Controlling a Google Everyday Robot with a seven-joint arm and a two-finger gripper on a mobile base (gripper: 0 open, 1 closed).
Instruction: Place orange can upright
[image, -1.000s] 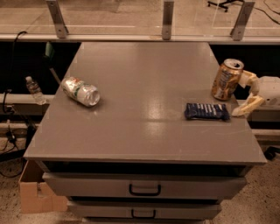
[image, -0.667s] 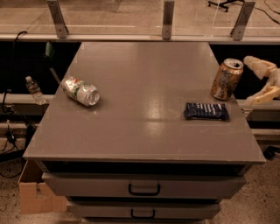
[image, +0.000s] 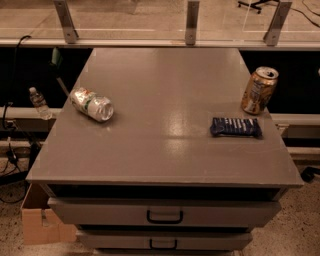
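**By the right edge of the bench: standing as asked**

About midway along the right edge, orange can on its base, opening upward, just behind a dark blue packet. Likely finished. No pincer in view, so apart or together, cannot tell.

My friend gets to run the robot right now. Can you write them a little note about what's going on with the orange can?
End effector: out of the camera view, so nothing shows it holding anything.
Orange can: standing upright with its opening on top, close to the right edge of the table, nothing touching it.
Nearby: a dark blue packet lies flat just in front of it, apart from it. A silver can lies on its side at the left.
Done: the orange can is upright.
Left: probably nothing; just avoid bumping the can, as it stands near the edge.
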